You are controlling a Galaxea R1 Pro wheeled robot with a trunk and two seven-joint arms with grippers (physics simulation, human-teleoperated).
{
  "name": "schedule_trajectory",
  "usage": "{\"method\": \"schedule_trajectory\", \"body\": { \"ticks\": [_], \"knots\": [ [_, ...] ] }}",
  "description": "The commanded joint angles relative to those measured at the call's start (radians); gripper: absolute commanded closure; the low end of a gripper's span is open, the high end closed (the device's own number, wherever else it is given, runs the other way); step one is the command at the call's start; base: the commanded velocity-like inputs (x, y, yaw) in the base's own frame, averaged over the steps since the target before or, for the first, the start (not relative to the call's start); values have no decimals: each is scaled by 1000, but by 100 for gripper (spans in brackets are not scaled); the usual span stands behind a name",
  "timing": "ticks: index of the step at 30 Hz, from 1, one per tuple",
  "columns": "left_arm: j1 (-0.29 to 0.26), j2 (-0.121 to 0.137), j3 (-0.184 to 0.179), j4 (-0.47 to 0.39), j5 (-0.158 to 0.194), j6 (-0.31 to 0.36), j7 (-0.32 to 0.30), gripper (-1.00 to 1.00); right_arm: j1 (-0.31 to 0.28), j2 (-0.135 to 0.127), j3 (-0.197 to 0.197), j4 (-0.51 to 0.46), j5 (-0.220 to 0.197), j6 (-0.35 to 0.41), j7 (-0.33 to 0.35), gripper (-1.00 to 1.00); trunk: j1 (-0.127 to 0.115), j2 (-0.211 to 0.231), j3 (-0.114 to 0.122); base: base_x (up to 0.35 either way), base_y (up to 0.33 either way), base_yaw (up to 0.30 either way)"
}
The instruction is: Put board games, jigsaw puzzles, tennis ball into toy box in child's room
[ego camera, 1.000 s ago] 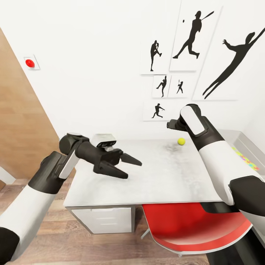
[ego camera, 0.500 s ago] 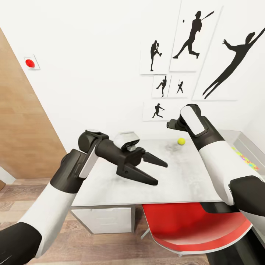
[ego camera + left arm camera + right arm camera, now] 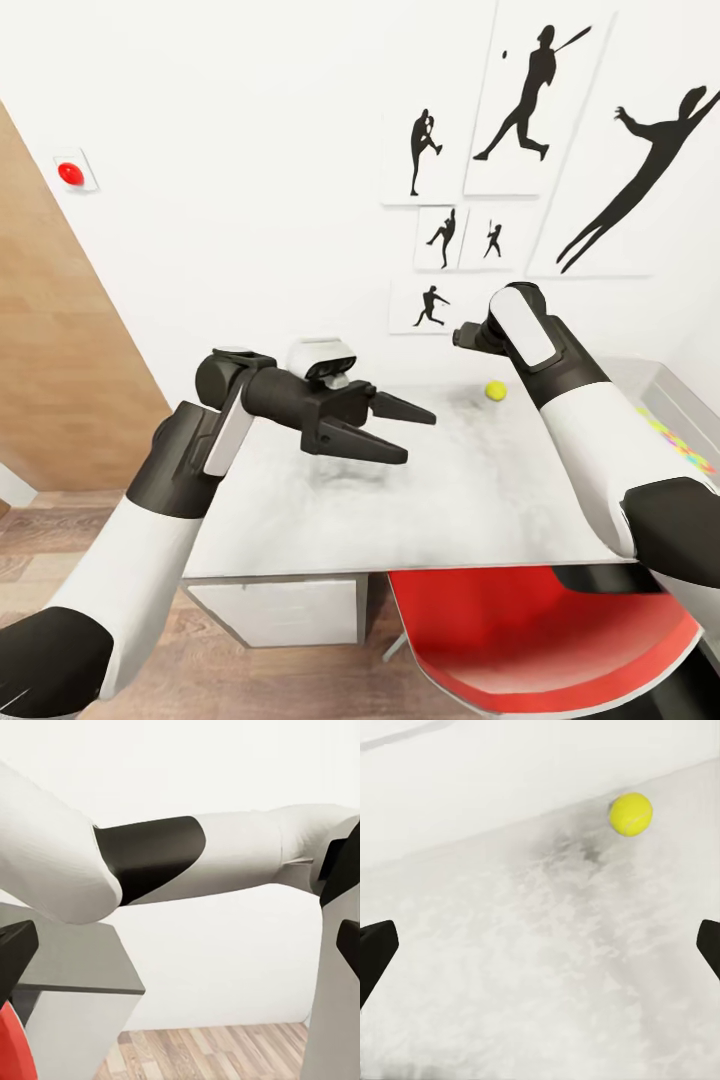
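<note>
While the tennis ball (image 3: 495,390) rests near the wall on the tabletop (image 3: 450,500), the left end effector (image 3: 420,432) hovers spread, well short of it. The right end effector's fingers (image 3: 376,949) also stand spread. Likely best: centre the ball between fingers, descend low, close gently — it rolls.

Child's room: baseball silhouettes (image 3: 540,95), table (image 3: 440,500).

Yellow-green tennis ball (image 3: 495,390) on pale grey mottled table (image 3: 440,500); red chair (image 3: 540,640); black baseball-player silhouettes (image 3: 520,100) on white wall; wood plank floor (image 3: 200,670)
</note>
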Motion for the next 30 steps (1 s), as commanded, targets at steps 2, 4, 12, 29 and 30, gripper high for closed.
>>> {"method": "schedule_trajectory", "body": {
  "ticks": [2,4,12,29,30],
  "knots": [
    [-1,0,1,0,1,11,-3,-100,-1,-2,5,0,-10,-3,-10,-100,1,-2,-2,67,0,0],
    [-1,0,1,1,0,11,-3,-100,-1,-2,5,0,-10,-5,-10,-100,1,-2,-2,37,0,0],
    [1,0,2,1,1,11,-3,-100,0,-2,6,1,-9,-9,-10,-100,1,-2,-1,57,23,-22],
    [3,0,1,1,-3,12,-4,-100,0,-3,6,3,-7,-9,-8,-100,1,-2,15,42,22,-162],
    [3,-1,1,1,-3,12,-4,-100,0,-3,6,4,-6,-9,-8,-100,1,-2,15,1,1,-54]
  ]
}}
